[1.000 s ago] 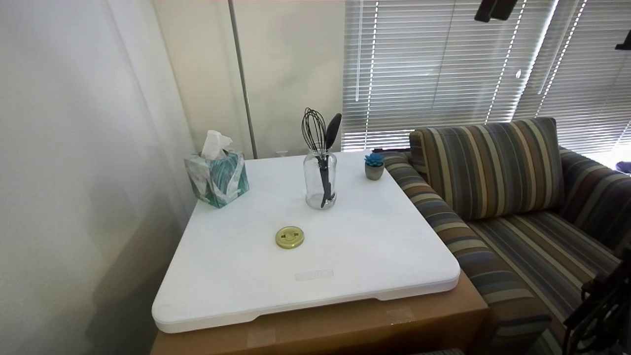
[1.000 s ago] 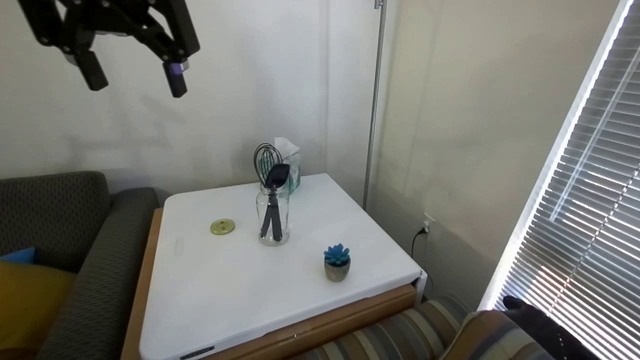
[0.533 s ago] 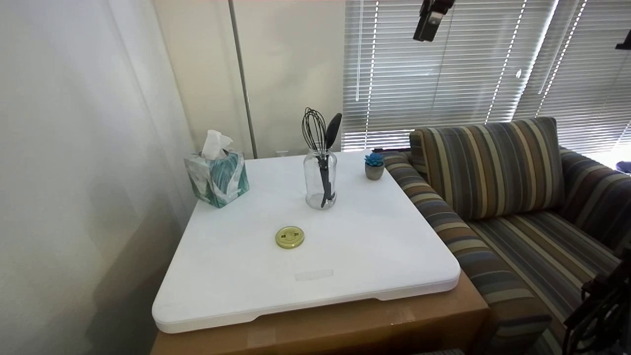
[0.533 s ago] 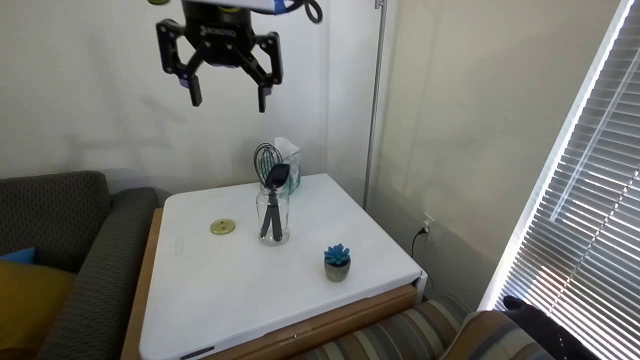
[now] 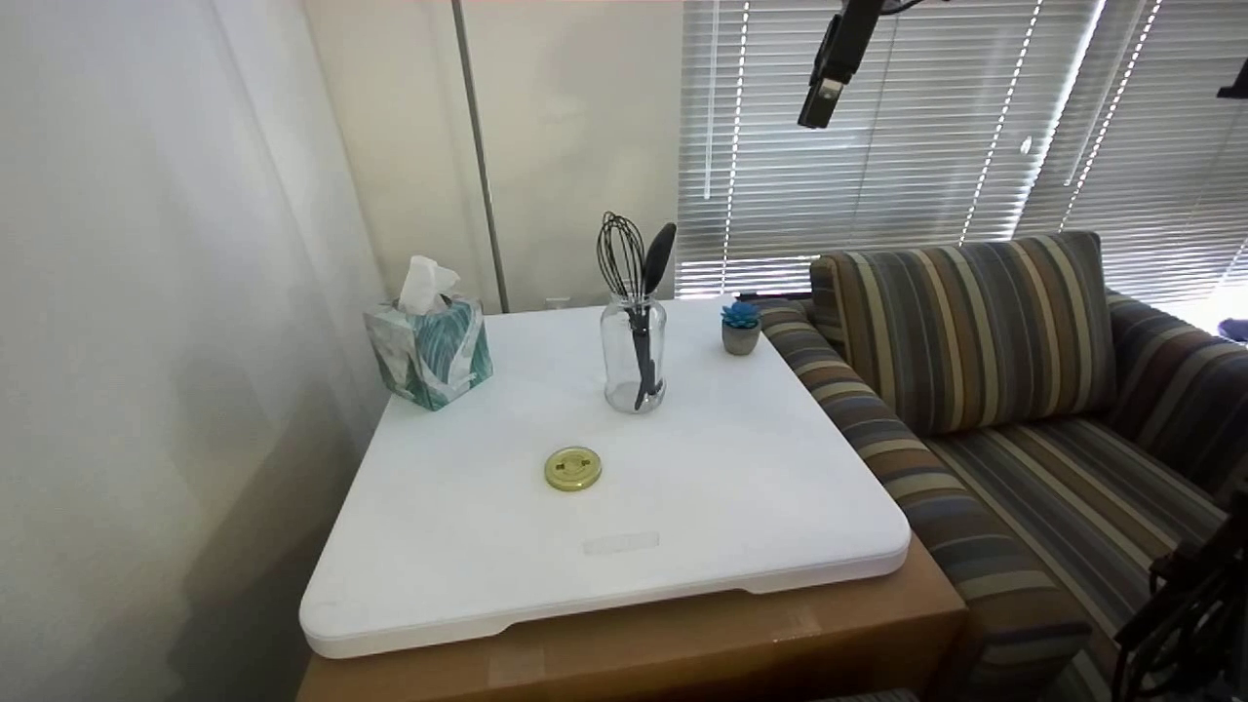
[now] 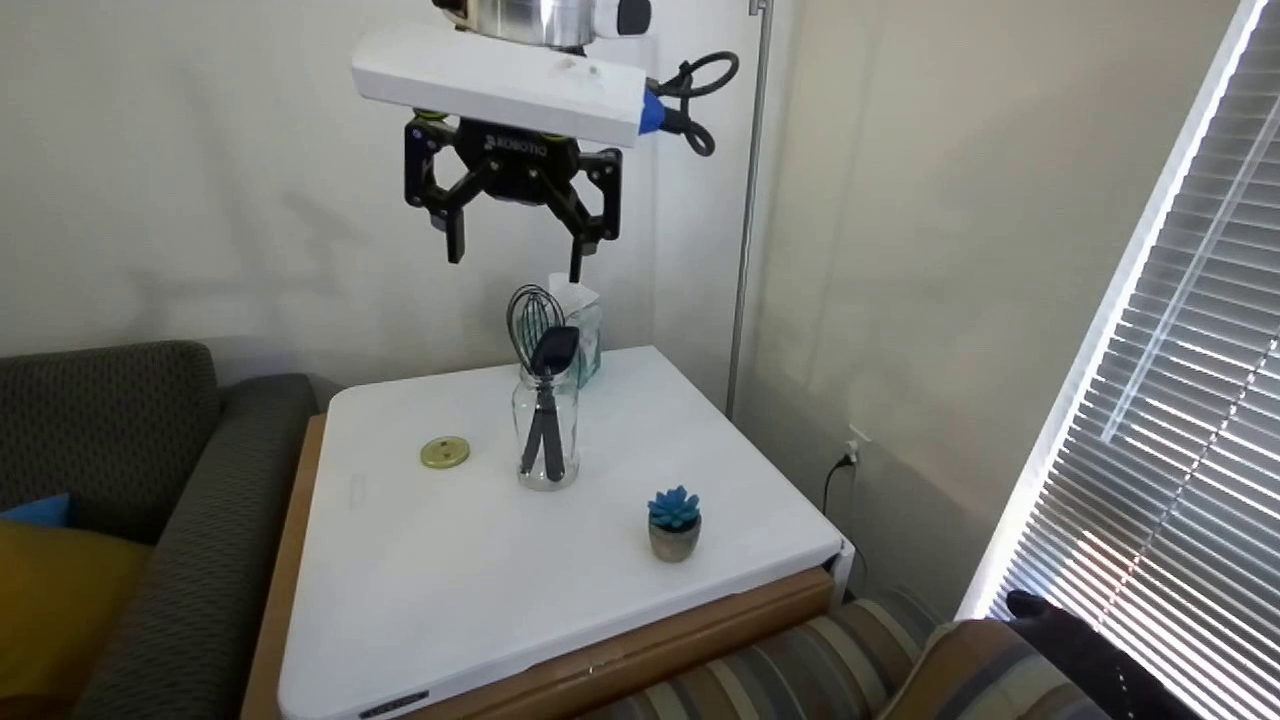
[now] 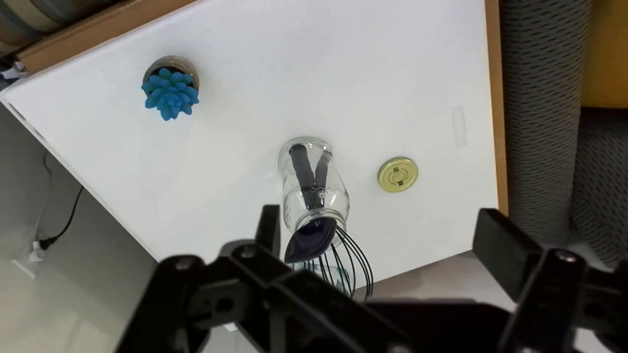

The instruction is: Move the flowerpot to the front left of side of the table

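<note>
Gripper (image 6: 515, 266) high above the level of the white-topped table (image 6: 450, 600), fingers (image 6: 456, 240) spread wide apart. We note the potted blue succulent (image 6: 674, 525) well below it, in an exterior view down and to the picture's right of the fingertips. Succulent stands upright on that top, near the edge alongside the striped sofa (image 5: 1053, 487). In our wrist view the plant shows at upper left, outside the finger span; the glass jar (image 7: 324, 193) with its black whisk (image 7: 346, 262) shows nearer the fingers.

Gripper (image 6: 516, 262) hangs downward in an exterior view; fingers (image 6: 456, 238) stand wide apart, silvery wrist (image 6: 530, 18) above.
</note>
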Robot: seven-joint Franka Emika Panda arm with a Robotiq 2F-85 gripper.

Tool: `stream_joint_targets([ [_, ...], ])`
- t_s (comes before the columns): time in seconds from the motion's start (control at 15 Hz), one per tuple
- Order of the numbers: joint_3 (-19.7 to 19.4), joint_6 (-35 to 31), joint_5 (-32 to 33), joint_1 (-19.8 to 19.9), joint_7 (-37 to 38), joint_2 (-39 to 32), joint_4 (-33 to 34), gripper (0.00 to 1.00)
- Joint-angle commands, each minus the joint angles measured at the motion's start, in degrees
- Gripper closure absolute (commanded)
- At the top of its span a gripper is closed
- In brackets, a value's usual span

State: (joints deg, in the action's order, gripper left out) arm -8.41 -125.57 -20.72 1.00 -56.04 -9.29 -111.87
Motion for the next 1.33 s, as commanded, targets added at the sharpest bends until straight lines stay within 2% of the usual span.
stream_joint_targets([
  [0.0, 2.68, -0.76, 2.16, 2.30, 1.50, 0.31, -1.06, 0.00],
  [0.2, 2.64, 0.60, 7.54, 3.34, 3.01, -4.71, 1.58, 0.00],
  [0.47, 3.09, 1.49, 12.23, 5.94, 2.13, -14.59, 10.31, 0.00],
  [0.93, 7.00, -0.60, 10.71, 11.00, 4.15, -29.38, 25.91, 0.00],
  [1.07, 8.17, -0.56, 10.78, 11.66, 5.00, -31.84, 28.36, 0.00],
  [1.27, 8.30, -3.53, 12.70, 10.83, 7.29, -33.35, 27.48, 0.00],
])
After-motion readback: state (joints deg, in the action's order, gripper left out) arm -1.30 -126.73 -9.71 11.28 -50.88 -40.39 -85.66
